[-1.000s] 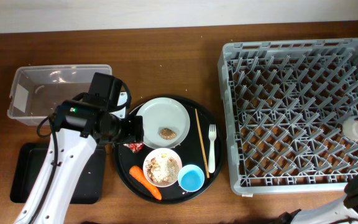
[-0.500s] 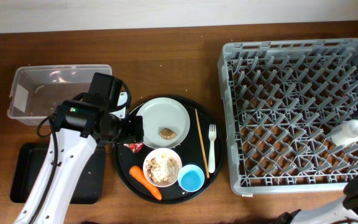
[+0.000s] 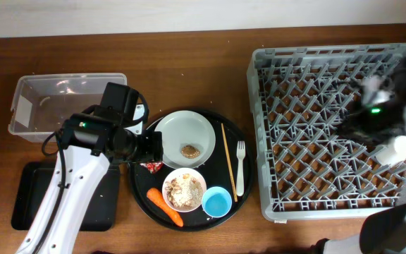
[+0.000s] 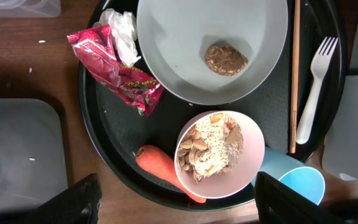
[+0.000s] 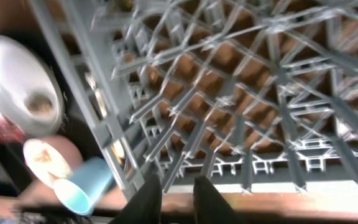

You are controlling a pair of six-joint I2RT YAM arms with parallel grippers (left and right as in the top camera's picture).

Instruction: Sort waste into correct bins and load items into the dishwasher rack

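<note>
Landmark = round tray [image 4: 120, 134], mid surface.

- Rack [image 3: 330, 51]: R of tray, apart. White cup [image 3: 399, 149] lies in it, at the side farthest fr tray.
- R claw [image 5: 178, 196]: over rack, view blurred. Fingers drawn nearly together, nothing between.
- Clear tub [image 3: 48, 116]: behind-L of tray, near. Flat black bin [image 3: 30, 197]: front-L of tray.
- Plate [image 4: 185, 50]: tray's back half, one brown scrap [image 4: 226, 57] on it.
- Bowl [image 4: 219, 152] w/ beige scraps: tray's front, blue cup [image 3: 217, 202] just R of it, carrot [image 4: 157, 163] at its L.
- Wrapper [image 4: 117, 71]: tray's L edge, against plate rim. Tissue [image 4: 122, 25] touching its back end.
- Chopsticks [image 3: 227, 161] + fork [image 3: 240, 169]: tray's R side, side by side.
- L claw [image 4: 178, 177]: hangs above tray, spread wide, empty.

Step, my read: L claw takes wrapper, then to a bin.
- Shift toward tray's L edge first.
- Aim at wrapper's front end, clear of plate rim and tissue.
- Set fingers across the narrow width.
- Go low enough to catch the crinkled film w/o scraping tray.
- Lift straight and check tissue isn't trailing.
- Which bin suits it: can't tell, prob tub.
</note>
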